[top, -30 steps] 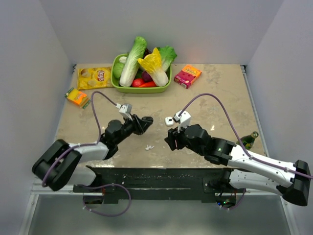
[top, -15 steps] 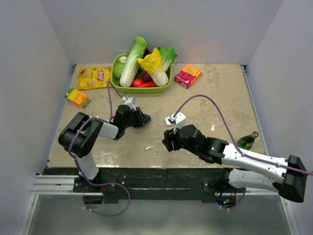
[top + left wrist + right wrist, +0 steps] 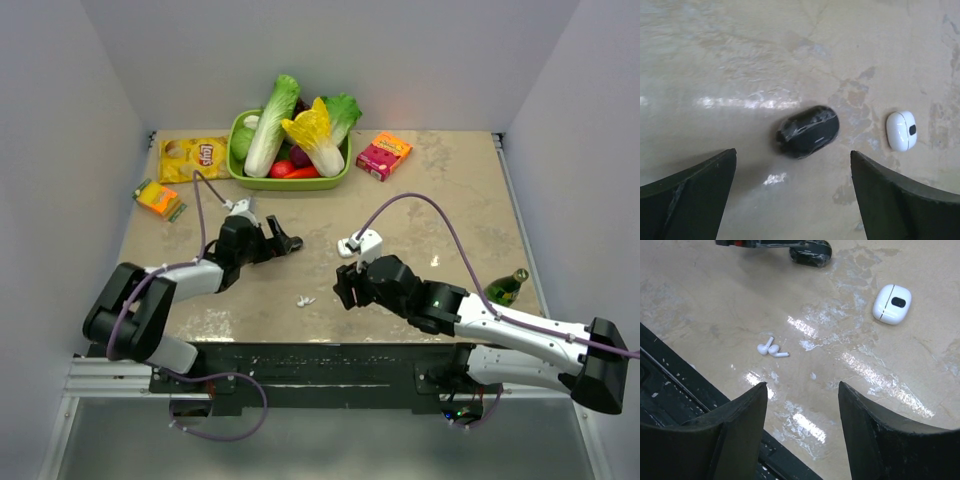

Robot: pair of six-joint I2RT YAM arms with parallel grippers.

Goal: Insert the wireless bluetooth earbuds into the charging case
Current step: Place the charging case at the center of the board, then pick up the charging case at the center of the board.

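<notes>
Two white earbuds (image 3: 771,348) lie side by side on the beige table near its front edge (image 3: 305,300). The white charging case (image 3: 892,304) rests shut further back, dark spot up (image 3: 901,131), beside the right wrist camera (image 3: 346,249). My right gripper (image 3: 802,390) hovers open and empty just right of the earbuds (image 3: 345,290). The left gripper (image 3: 793,162) is open low over the table (image 3: 283,243), with nothing between its fingers. A small black oval object (image 3: 807,131) lies just ahead of it, left of the case.
A green basket (image 3: 238,172) of vegetables stands at the back. A yellow chip bag (image 3: 192,158) and an orange packet (image 3: 157,197) lie back left, a pink box (image 3: 384,155) back right. A green bottle (image 3: 507,287) stands beside the right arm. The black base rail (image 3: 670,385) borders the front edge.
The left gripper has gone from shut to open, and the left arm has shifted its elbow and drawn slightly left. The right gripper has hardly moved.
</notes>
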